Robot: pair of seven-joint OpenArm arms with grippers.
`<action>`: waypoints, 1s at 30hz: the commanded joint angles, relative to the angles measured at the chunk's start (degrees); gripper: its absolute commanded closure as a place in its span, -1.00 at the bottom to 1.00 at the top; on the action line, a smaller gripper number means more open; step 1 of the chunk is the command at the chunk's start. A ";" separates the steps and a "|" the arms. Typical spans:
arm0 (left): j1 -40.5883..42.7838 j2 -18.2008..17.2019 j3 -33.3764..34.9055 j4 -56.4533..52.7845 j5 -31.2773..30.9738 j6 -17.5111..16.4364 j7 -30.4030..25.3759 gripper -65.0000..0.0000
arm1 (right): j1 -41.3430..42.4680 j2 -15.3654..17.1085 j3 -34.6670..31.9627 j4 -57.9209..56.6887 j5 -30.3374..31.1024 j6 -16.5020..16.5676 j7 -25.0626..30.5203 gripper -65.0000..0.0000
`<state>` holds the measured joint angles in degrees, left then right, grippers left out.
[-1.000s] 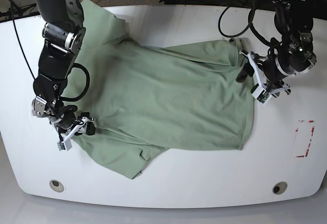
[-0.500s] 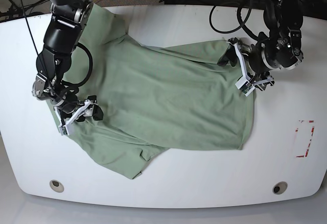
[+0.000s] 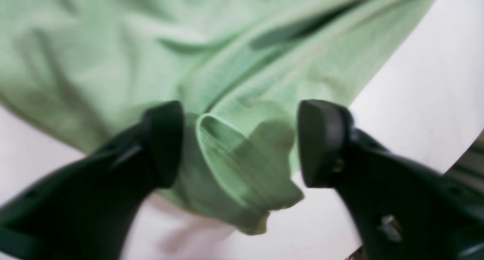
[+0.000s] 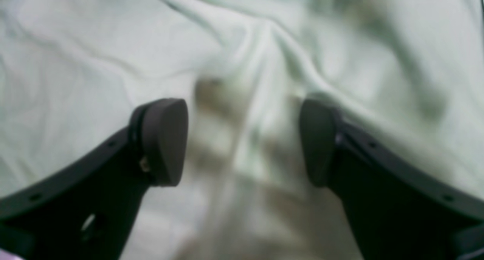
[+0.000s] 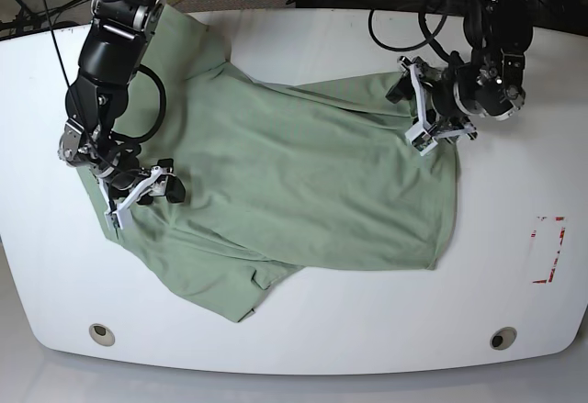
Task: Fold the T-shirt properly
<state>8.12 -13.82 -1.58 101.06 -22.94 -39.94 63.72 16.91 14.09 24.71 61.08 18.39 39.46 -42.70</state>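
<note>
The pale green T-shirt (image 5: 303, 183) lies spread and wrinkled across the white table (image 5: 367, 320), with a folded flap at its lower left. My left gripper (image 5: 415, 114) is at the shirt's upper right corner. In the left wrist view this gripper (image 3: 242, 143) is open, and a hemmed fold of the T-shirt (image 3: 234, 165) stands between the jaws without being pinched. My right gripper (image 5: 147, 196) hovers over the shirt's left edge. The right wrist view shows this gripper (image 4: 242, 143) open over blurred, creased T-shirt cloth (image 4: 75, 56), holding nothing.
A red-outlined rectangle (image 5: 548, 249) is marked near the table's right edge. Two round holes (image 5: 102, 333) (image 5: 503, 338) sit near the front edge. Black cables (image 5: 432, 17) hang behind the far edge by the left arm.
My left gripper moved left and up onto the shirt's upper right corner. The right gripper moved up and right onto the shirt's left edge. The shirt itself has barely shifted.
</note>
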 commanded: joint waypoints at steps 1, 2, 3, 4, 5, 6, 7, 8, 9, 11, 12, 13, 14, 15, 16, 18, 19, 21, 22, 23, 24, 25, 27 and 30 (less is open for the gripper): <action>-0.52 -0.37 2.60 0.70 1.53 -0.06 -0.56 0.33 | 1.34 0.64 0.21 1.21 1.08 0.41 0.98 -0.37; -0.60 -0.37 3.65 0.88 2.41 -0.06 -0.56 0.49 | 1.34 0.64 0.21 1.21 1.08 0.41 0.98 -0.37; -0.60 -0.37 4.44 0.97 3.11 -0.06 -0.47 0.62 | 1.34 0.64 0.21 1.21 1.08 0.41 0.98 -0.37; -0.52 -0.37 4.71 1.14 3.55 -0.06 -0.47 0.73 | 1.25 0.64 0.21 1.21 1.08 0.41 0.98 -0.37; -0.43 -0.37 4.79 1.85 3.82 -0.06 -0.56 0.82 | 1.25 0.64 0.21 1.21 1.08 0.41 0.98 -0.37; -0.25 -0.37 4.79 2.72 3.82 -0.06 -0.65 0.87 | 1.25 0.64 0.21 1.21 1.08 0.41 0.98 -0.37; -0.16 -0.37 4.71 3.69 3.82 -0.06 -0.65 0.89 | 1.25 0.64 0.21 1.21 1.08 0.41 0.98 -0.37; -0.08 -0.37 4.71 5.01 3.82 -0.06 -0.65 0.90 | 1.16 0.64 0.21 1.21 1.08 0.41 0.98 -0.37; 0.36 -0.46 4.71 6.68 3.82 -0.06 -0.56 0.90 | 1.16 0.64 0.21 1.21 1.08 0.41 0.98 -0.37; 1.42 -1.16 4.79 8.70 3.82 -0.06 -0.47 0.90 | 1.07 0.73 0.21 1.21 1.08 0.41 0.98 -0.37; 1.68 -1.87 4.88 9.23 3.82 -0.06 -0.38 0.90 | 1.07 0.73 0.21 1.21 1.08 0.41 0.98 -0.37; 1.95 -2.75 5.15 9.67 3.82 -0.06 -0.30 0.91 | 1.07 0.73 0.21 1.21 1.08 0.41 0.98 -0.37; 1.95 -3.19 5.23 9.67 3.82 -0.06 -0.30 0.91 | 1.07 0.73 0.21 1.21 1.08 0.41 0.98 -0.37; 1.95 -3.71 5.23 9.67 3.82 -0.06 -0.30 0.91 | 1.07 0.73 0.21 1.21 1.08 0.41 0.98 -0.37; 2.03 -3.98 5.23 9.67 3.91 -0.06 -0.30 0.91 | 1.07 0.73 0.21 1.21 1.08 0.41 0.98 -0.37; 3.62 -5.56 5.15 9.67 3.91 -0.06 -0.30 0.91 | 1.07 0.81 0.21 1.21 1.08 0.41 0.98 -0.37; 4.41 -6.26 5.06 9.76 3.82 -0.06 -0.30 0.91 | 1.07 0.90 0.21 1.21 1.08 0.41 0.98 -0.37; 5.81 -8.02 4.88 9.76 3.73 -0.06 -0.30 0.91 | 1.07 0.99 0.21 1.21 1.08 0.41 0.98 -0.37; 6.25 -8.64 4.88 9.85 3.64 -0.06 -0.30 0.91 | 1.07 0.99 0.21 1.21 1.08 0.41 0.98 -0.37; 6.87 -9.08 4.88 9.93 3.64 -0.06 -0.30 0.91 | 1.07 0.99 0.21 1.21 1.08 0.41 0.98 -0.37; 8.01 -9.78 4.71 10.55 3.64 -0.06 -0.56 0.91 | 1.07 0.99 0.21 1.21 1.08 0.41 0.98 -0.37; 9.24 -10.75 4.71 11.25 3.73 -0.06 -0.65 0.91 | 1.07 0.99 0.21 1.21 1.08 0.41 0.98 -0.37; 10.74 -11.89 4.62 12.75 3.73 -0.06 -0.73 0.91 | 1.07 0.90 0.21 1.21 1.08 0.41 0.98 -0.37; 12.06 -11.89 2.16 14.15 3.47 -0.06 -0.65 0.90 | 1.07 0.55 0.21 1.21 1.08 0.41 0.98 -0.37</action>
<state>20.38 -25.32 2.39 113.58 -18.96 -39.97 63.64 16.58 14.11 24.73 61.08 18.28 39.44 -42.72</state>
